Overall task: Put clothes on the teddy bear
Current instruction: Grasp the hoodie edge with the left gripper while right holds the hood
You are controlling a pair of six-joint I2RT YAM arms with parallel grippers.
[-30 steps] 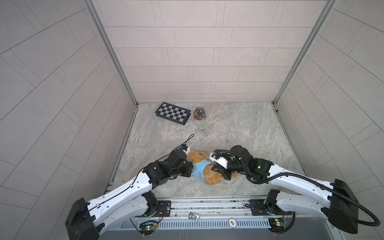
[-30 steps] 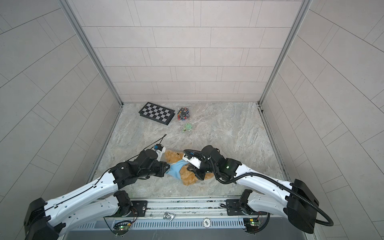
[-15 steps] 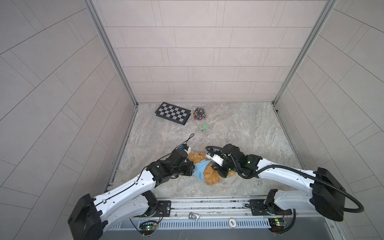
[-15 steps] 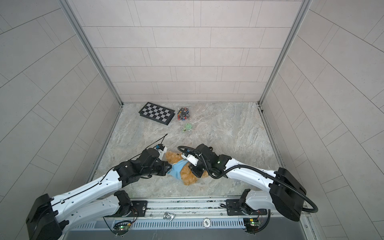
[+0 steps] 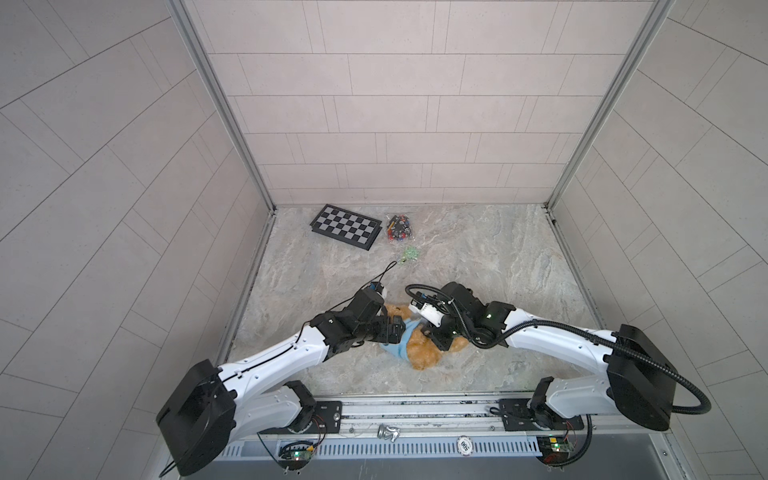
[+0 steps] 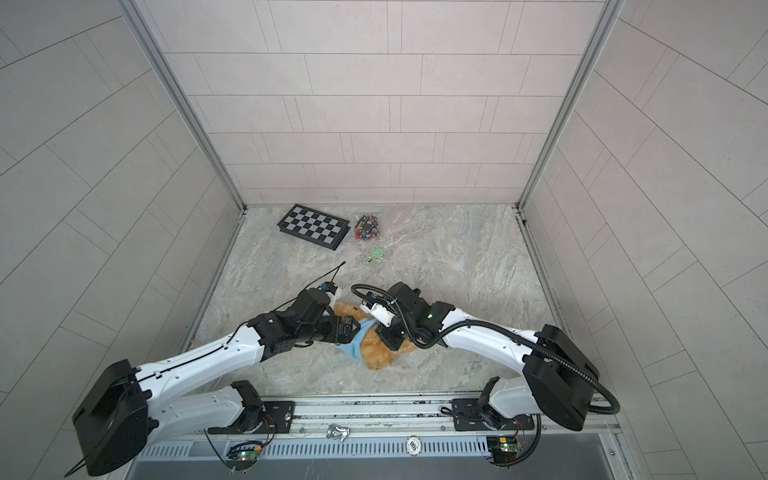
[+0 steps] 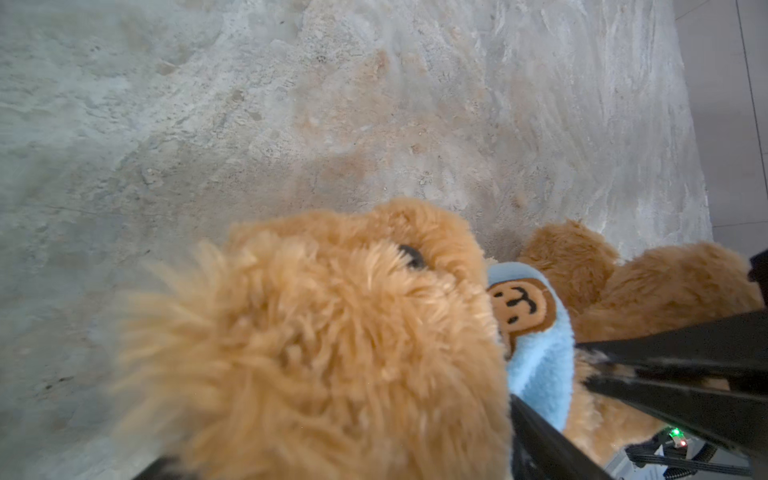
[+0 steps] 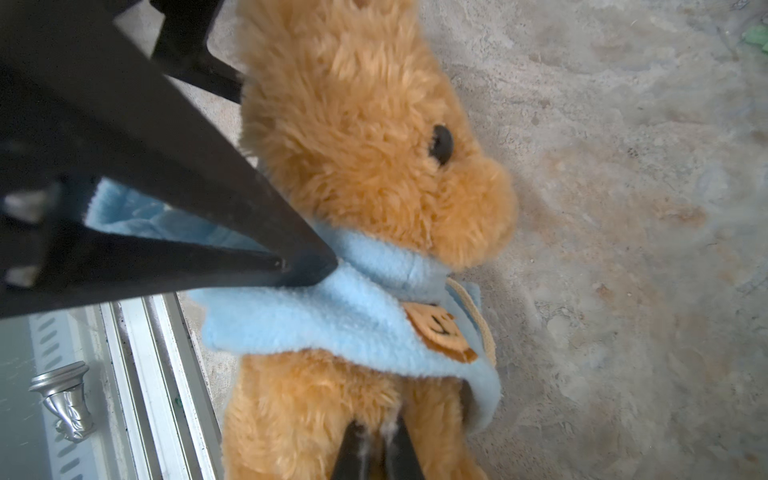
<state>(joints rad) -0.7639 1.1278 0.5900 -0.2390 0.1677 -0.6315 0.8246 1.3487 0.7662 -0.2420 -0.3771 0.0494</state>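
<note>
The golden-brown fluffy plush teddy bear (image 5: 424,353) lies near the front edge of the marbled grey tabletop (image 5: 498,257), between the two arms. A light blue fleece hoodie (image 8: 332,324) with a small bear-face patch sits bunched around its neck and chest, and its belly and legs are bare. The left gripper (image 5: 392,330) is at the bear's head with its jaws spread, one finger lying across the back of the hoodie. The right gripper (image 8: 376,453) is pressed together, pinching fur on the bear's lower body. At the back of the tabletop lie a black-and-white chessboard (image 5: 345,228) and a clear bag of coloured pieces (image 5: 399,227), well apart from the bear.
</note>
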